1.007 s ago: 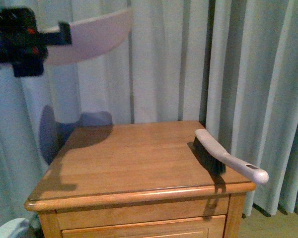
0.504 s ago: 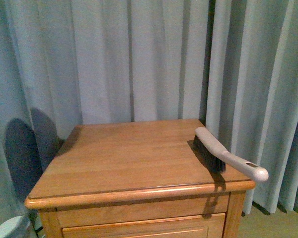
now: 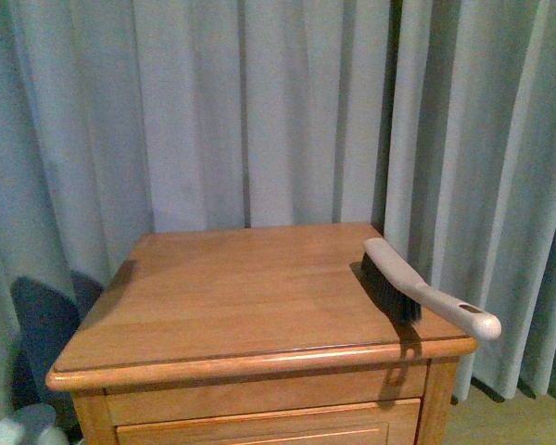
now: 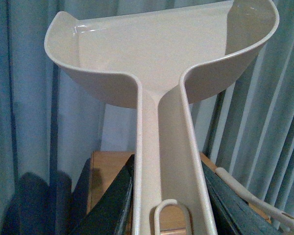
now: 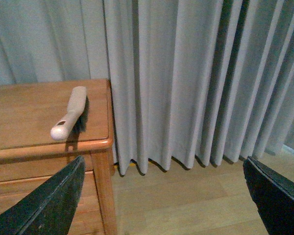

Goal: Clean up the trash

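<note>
Leaving the front view is the one clear change: a second ago the left arm held the dustpan (image 4: 157, 54) high at the upper left there, and now neither shows in it; only a shadow (image 3: 42, 315) low on the curtain (image 3: 259, 111) remains, lower than it was half a second ago. The left wrist view shows the left gripper (image 4: 169, 196) clamped on the dustpan's handle, the pan raised in front of the curtain and, as far as its inside shows, empty. The trash appears in no view; the nightstand (image 3: 241, 287) carries only the brush (image 3: 403, 283), lying where it did before at the right edge, its handle overhanging the front corner. The right gripper (image 5: 161, 196) hangs off to the side with its jaws wide apart, holding nothing. A pale round object (image 3: 18, 428) sits at the floor beside the nightstand, too cropped to identify. My guess is that the sweeping is done and the pan's load is already tipped out; this cannot be confirmed.
</note>
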`<action>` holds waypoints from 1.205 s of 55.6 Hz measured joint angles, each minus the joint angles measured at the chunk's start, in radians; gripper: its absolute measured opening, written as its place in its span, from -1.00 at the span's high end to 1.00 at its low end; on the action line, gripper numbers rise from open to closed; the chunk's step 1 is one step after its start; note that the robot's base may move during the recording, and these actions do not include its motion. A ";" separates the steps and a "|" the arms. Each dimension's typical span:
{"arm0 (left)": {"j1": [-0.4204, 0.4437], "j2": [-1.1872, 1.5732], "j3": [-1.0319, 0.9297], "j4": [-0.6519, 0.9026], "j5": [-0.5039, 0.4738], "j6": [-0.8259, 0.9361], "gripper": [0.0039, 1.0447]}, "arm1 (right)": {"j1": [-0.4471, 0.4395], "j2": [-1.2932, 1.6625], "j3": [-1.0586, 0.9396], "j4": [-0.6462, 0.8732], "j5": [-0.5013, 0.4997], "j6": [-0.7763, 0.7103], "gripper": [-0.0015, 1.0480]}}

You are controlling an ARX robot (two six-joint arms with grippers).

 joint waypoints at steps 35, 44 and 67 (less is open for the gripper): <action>-0.034 -0.014 -0.029 -0.011 -0.051 -0.031 0.46 | 0.162 0.409 0.113 0.217 0.473 0.008 -0.86; -0.034 -0.014 -0.029 -0.011 -0.052 -0.032 0.46 | 0.189 0.739 0.356 0.175 0.381 0.045 -0.86; -0.034 -0.015 -0.029 -0.011 -0.052 -0.033 0.46 | 0.272 1.434 0.965 -0.171 0.212 0.182 -0.86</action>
